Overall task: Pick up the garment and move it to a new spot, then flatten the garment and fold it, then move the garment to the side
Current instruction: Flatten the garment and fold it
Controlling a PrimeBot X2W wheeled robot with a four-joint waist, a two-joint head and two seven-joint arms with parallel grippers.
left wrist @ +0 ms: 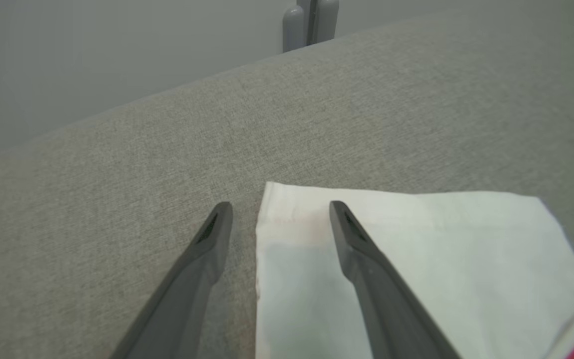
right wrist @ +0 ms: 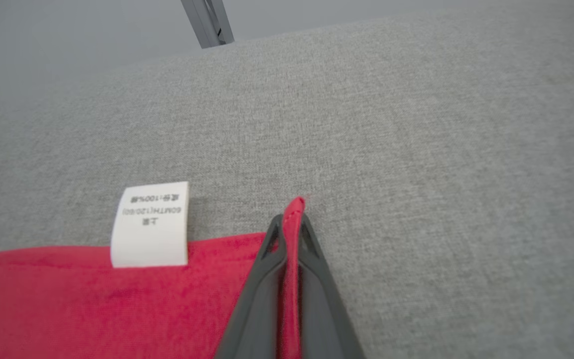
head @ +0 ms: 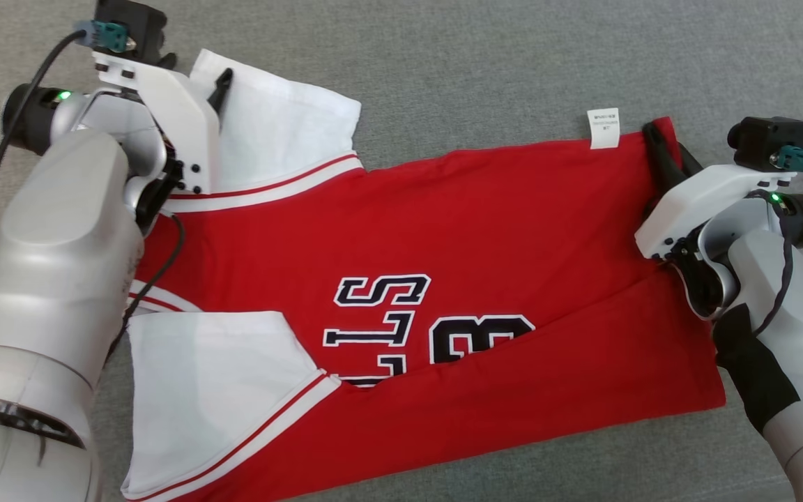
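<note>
Now right gripper (right wrist: 292, 219) tight on garment (head: 478, 230) corner, left gripper (left wrist: 279, 207) apart astride its edge

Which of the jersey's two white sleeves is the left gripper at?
The far sleeve, at the head view's upper left: the open left gripper straddles its edge. The near sleeve lies lower down, away from the fingers.
</note>
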